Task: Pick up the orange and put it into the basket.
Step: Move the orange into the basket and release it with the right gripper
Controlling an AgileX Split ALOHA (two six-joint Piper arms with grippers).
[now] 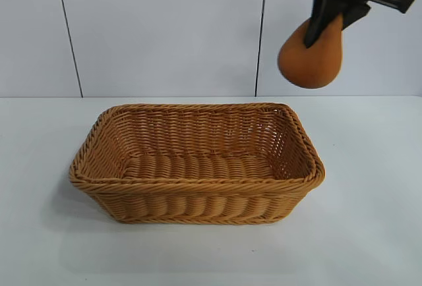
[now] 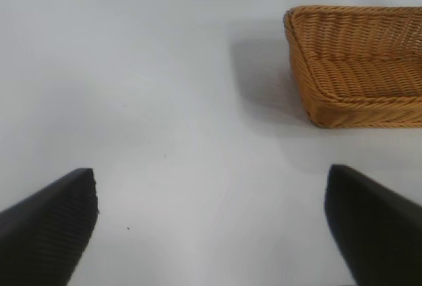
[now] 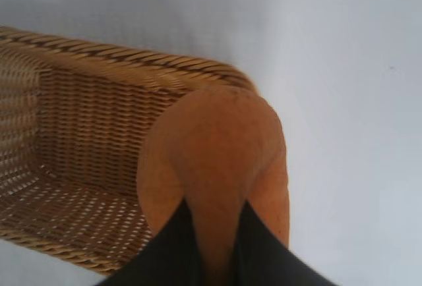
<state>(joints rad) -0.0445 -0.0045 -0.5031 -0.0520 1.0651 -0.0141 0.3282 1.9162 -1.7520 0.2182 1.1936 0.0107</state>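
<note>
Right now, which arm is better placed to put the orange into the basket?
Right. Its claw holds the orange in the air above the basket, near its corner. The left claw is open, beside the basket.

A dull orange colour is shown by the orange (image 1: pixel 310 62). A tan-brown woven wicker pattern is carried by the basket (image 1: pixel 198 200). The table (image 1: pixel 369 233) is seen as plain white.

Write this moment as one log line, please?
right gripper: shut on orange, above basket corner | left gripper: open, idle | basket: empty
</note>
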